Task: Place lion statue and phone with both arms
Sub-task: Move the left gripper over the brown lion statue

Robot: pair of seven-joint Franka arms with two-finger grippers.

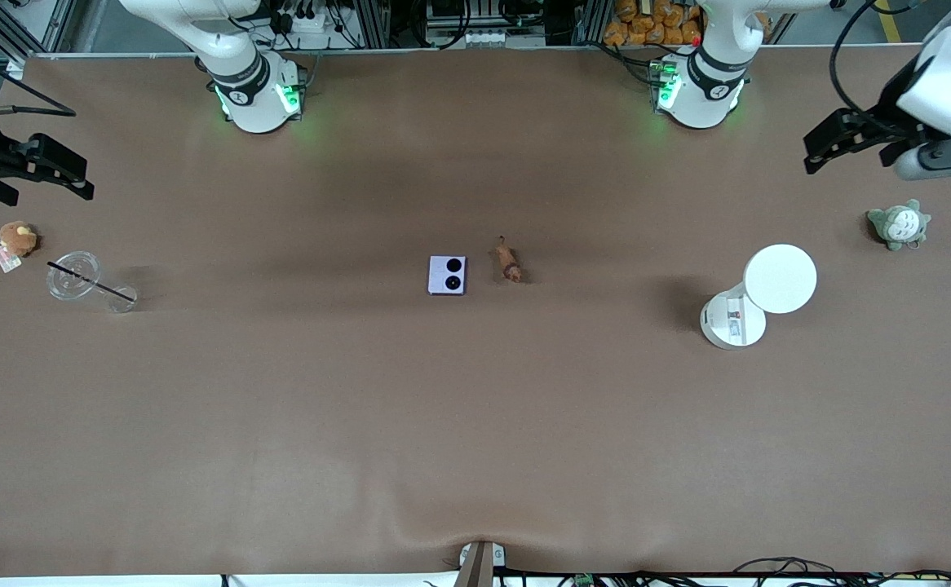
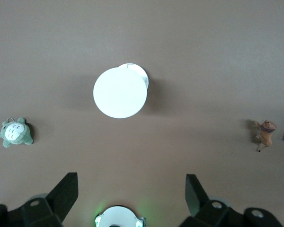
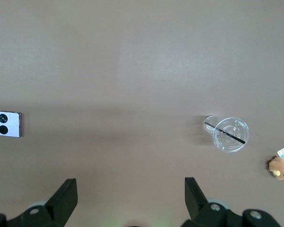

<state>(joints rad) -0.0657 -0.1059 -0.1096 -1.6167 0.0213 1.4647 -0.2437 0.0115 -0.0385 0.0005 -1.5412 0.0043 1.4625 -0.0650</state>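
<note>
Both arms parked wide, hands empty.

Phone (image 1: 447,275) and lion (image 1: 509,261) lie side by side mid-table, lion toward the left arm's end, its length running twelve-to-six; left gripper (image 1: 847,143) and right gripper (image 1: 43,167) gape.

The left gripper (image 2: 131,196) hangs spread above the white lamp (image 2: 119,92), which stands between the grey-green plush (image 2: 15,133) and the lion statue (image 2: 265,134).

The desk (image 1: 475,424) wears a matt brown covering, smooth with faint creases. The phone (image 1: 447,275) has a smooth lavender shell with 2 glossy black circles. The lion statue (image 1: 509,261) looks hard and reddish-brown. The cup (image 1: 76,275) is clear glossy plastic. Both plush toys, brown (image 1: 16,239) and grey-green (image 1: 898,224), look soft and fuzzy. The white lamp (image 1: 779,279) is smooth matt plastic.
</note>
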